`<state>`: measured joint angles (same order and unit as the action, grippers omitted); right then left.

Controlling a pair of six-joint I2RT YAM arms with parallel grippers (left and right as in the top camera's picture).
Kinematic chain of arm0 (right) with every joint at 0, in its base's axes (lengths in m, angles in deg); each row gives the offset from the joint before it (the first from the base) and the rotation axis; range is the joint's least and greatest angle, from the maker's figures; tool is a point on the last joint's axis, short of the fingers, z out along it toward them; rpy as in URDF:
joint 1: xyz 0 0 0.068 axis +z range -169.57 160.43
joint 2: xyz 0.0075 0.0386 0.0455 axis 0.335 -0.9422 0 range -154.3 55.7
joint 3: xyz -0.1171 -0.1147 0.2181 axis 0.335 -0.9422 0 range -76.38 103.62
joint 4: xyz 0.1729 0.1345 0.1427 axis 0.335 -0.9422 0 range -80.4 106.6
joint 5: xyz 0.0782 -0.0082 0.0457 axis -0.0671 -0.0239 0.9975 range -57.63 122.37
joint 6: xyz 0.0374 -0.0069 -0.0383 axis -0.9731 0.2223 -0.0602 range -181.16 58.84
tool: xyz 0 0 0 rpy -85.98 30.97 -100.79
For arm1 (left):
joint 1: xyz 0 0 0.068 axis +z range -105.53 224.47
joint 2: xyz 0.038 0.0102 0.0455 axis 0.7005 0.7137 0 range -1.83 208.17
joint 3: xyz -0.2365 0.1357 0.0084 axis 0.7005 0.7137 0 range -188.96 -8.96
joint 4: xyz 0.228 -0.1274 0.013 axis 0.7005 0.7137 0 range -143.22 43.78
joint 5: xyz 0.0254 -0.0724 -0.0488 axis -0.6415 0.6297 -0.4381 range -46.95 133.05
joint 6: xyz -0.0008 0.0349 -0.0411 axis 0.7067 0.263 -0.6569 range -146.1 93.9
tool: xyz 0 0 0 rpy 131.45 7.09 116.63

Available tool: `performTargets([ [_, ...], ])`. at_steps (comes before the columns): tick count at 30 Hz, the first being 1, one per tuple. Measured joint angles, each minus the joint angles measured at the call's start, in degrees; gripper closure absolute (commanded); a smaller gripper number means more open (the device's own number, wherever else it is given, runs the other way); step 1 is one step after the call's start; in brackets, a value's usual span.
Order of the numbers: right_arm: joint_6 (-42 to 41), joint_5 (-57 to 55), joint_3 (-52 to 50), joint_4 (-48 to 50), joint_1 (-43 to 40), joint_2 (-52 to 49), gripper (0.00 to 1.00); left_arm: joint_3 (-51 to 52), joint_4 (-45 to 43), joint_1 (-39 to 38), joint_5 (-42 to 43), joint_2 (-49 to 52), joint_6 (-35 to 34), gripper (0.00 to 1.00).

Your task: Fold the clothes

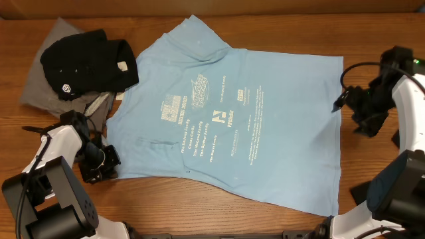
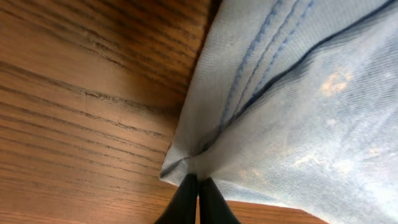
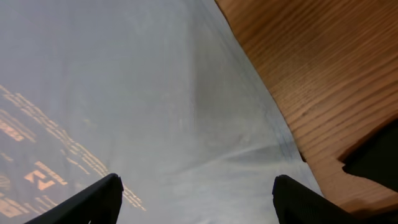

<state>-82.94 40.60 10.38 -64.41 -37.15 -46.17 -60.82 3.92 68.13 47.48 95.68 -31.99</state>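
Lying flat across a grained wooden table (image 1: 292,33), a light-blue T-shirt (image 1: 232,119) is shown print-up, its lettering too small to be read; a grey garment (image 1: 36,79) is largely hidden under a black garment (image 1: 86,60); the shirt's stitched hem is pinched by the left gripper (image 2: 198,196); the right gripper (image 3: 196,199) is held wide over the shirt's right edge.

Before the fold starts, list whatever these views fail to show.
- Print on the blue T-shirt: overhead, too small to read.
- Grey garment: overhead, mostly covered by the black garment.
- Left gripper: left wrist, the frame edge cuts off all but its shut tips on the shirt's edge.
- Right gripper: right wrist, open; its height above the shirt is unclear.
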Motion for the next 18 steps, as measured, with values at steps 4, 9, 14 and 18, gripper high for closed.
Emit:
performTargets([
  [4, -0.5, 0.5, -7.7, 3.5, -0.3, -0.3, 0.29, -0.4, 0.1, 0.0, 0.0, 0.0, -0.2, 0.80],
  [9, -0.5, 0.6, -14.1, 8.1, -1.2, -1.0, 0.29, -0.6, 0.1, 0.0, -0.2, 0.0, -0.2, 0.77],
  [14, 0.5, 1.6, -16.7, 11.6, -1.2, -1.0, 0.30, -1.7, 2.3, 0.0, 2.7, 0.0, 1.4, 0.80],
  [18, 3.1, 5.0, -16.8, 13.8, -1.2, -1.0, 0.29, -5.9, 5.6, 0.0, 7.3, 0.0, 4.4, 0.76],
])
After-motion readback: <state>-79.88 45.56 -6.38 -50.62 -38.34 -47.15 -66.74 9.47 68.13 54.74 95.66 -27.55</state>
